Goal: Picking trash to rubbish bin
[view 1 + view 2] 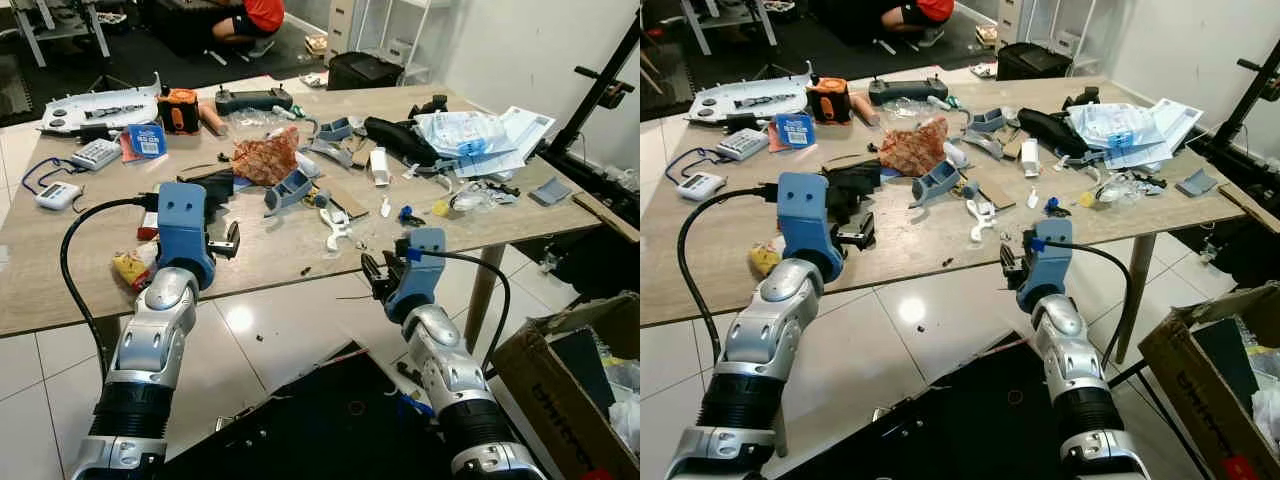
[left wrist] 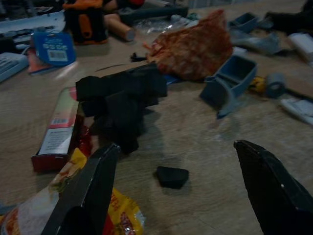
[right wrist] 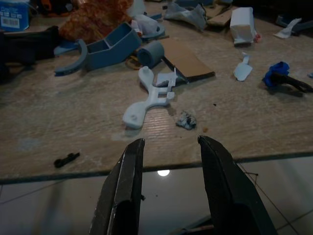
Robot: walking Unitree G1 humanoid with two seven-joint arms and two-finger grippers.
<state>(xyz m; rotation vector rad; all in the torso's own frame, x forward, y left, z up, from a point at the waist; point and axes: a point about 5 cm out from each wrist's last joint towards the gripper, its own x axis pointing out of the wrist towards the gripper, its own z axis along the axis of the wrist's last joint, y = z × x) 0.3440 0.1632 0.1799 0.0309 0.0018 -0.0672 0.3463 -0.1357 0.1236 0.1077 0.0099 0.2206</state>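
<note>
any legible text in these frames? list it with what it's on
None reads cleanly.
Blue card: white label with print and a barcode, too blurred.
Red box: white panel of print, too small.
Yellow snack wrapper: markings, unreadable.
Cardboard box on the floor: dark lettering on its side, cut off and angled, not readable.
Calculator: keys too small.

head cams look down at table [image 1: 300, 255]; wrist cams close, low over it.

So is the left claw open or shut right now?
Open. The left claw hangs over the wooden table, its two black fingers spread wide apart with nothing between them, near a yellow snack wrapper.
</note>
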